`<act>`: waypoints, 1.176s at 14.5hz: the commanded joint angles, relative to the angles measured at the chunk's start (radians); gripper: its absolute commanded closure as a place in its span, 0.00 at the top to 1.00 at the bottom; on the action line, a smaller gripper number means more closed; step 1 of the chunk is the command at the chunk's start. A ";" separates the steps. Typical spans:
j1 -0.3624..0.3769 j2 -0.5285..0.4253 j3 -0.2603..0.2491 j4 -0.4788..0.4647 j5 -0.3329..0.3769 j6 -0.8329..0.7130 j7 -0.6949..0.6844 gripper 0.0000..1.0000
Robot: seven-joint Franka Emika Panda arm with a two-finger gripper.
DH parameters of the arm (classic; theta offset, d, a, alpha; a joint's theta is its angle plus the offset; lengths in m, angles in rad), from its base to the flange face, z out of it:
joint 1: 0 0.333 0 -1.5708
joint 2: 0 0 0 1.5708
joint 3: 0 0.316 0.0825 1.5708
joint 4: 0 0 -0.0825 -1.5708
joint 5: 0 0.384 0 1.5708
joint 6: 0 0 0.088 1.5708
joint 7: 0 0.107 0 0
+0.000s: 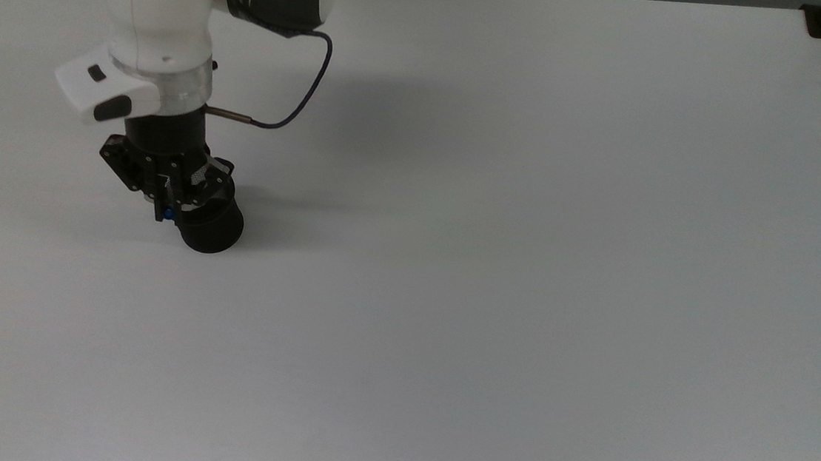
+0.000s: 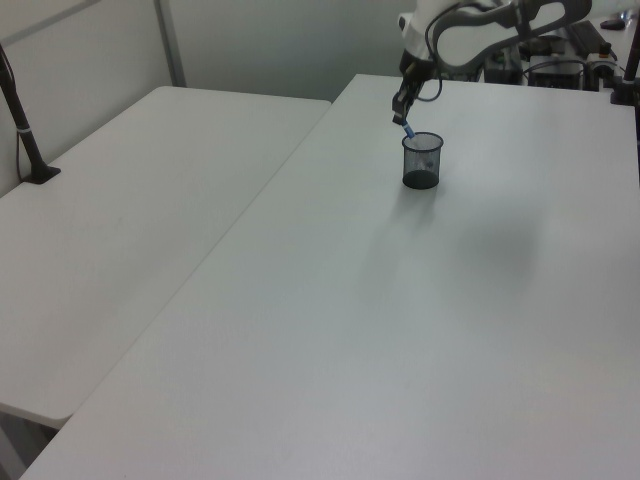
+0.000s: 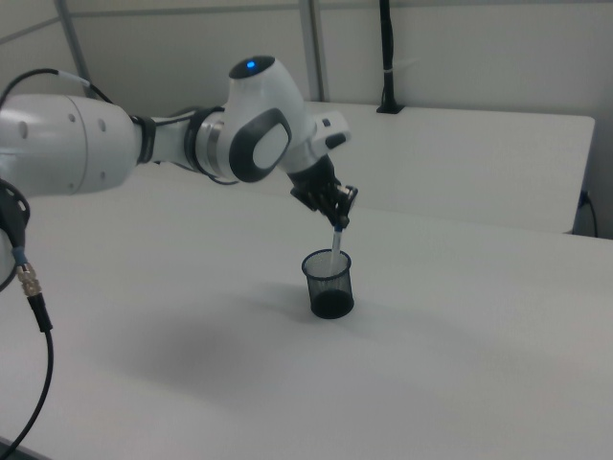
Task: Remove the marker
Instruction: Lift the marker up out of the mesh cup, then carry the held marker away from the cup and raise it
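Hand (image 3: 339,219) clamped on the marker's (image 3: 336,243) upper end, marker tilted and half lifted with its lower part inside the black mesh cup (image 3: 329,284), hand just above the cup's rim at 12 o'clock in the right view, cup upright on the white table (image 3: 460,364).

In the upper right of the frame, the gripper (image 2: 401,116) gripped the marker (image 2: 407,129) above a black mesh cup (image 2: 422,161) on the white table (image 2: 400,330).
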 commanded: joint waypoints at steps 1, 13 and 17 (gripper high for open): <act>0.009 -0.120 -0.009 -0.010 0.067 0.010 -0.002 0.02; 0.102 -0.199 0.005 -0.095 0.092 -0.526 -0.137 0.03; 0.102 -0.196 0.005 -0.203 -0.069 -0.569 -0.183 0.03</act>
